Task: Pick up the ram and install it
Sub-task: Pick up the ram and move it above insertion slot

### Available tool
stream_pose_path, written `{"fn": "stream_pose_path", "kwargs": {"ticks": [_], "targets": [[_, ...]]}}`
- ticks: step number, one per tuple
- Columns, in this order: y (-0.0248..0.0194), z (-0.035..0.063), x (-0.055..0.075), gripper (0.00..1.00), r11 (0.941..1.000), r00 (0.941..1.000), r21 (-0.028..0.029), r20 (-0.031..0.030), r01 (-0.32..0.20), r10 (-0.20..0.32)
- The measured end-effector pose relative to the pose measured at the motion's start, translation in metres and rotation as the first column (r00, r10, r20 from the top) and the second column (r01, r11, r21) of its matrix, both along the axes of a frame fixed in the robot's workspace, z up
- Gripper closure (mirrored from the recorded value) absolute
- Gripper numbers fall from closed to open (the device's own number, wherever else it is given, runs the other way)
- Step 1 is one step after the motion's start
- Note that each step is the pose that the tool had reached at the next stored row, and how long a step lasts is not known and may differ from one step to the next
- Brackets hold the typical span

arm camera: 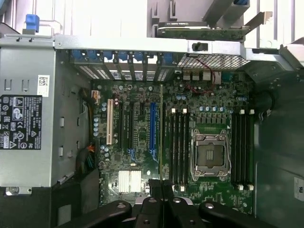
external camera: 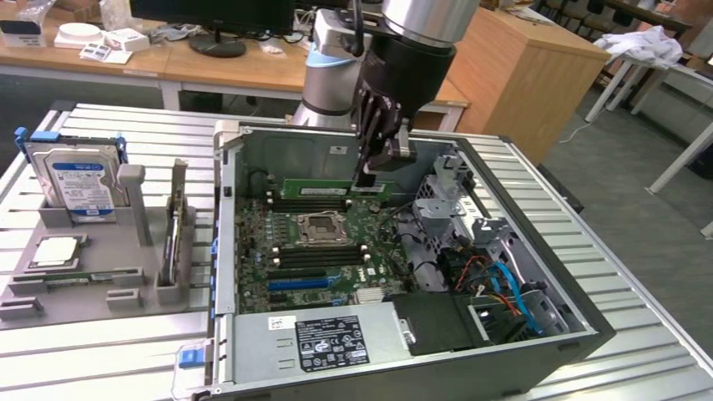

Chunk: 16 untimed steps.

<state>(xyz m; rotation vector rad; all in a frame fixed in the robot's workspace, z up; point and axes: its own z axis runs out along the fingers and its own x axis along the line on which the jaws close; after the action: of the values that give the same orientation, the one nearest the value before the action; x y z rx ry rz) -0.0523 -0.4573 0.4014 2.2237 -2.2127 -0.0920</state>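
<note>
Exterior view: a ribbed metal counter carries an open computer case and, on that view's left, a grey holder with a hard drive and a processor chip. Wooden desks stand behind. The hand hangs inside the case, pinching the ram level over the motherboard, near the far wall. Wrist view: the ram appears edge-on, a thin line between the fingers. Contact with a memory slot cannot be determined. The arm's upper part is cut off.
</note>
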Motion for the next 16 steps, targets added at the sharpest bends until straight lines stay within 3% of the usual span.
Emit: {"fn": "stream_pose_path", "kwargs": {"ticks": [6, 16], "targets": [[0.0143, -0.0016, 0.000, 0.89, 1.0000, 1.0000, 0.0006, 0.0003, 0.000, 0.000], [0.0372, -0.0047, 0.000, 0.89, 1.0000, 1.0000, 0.0065, 0.0003, 0.000, 0.000]]}}
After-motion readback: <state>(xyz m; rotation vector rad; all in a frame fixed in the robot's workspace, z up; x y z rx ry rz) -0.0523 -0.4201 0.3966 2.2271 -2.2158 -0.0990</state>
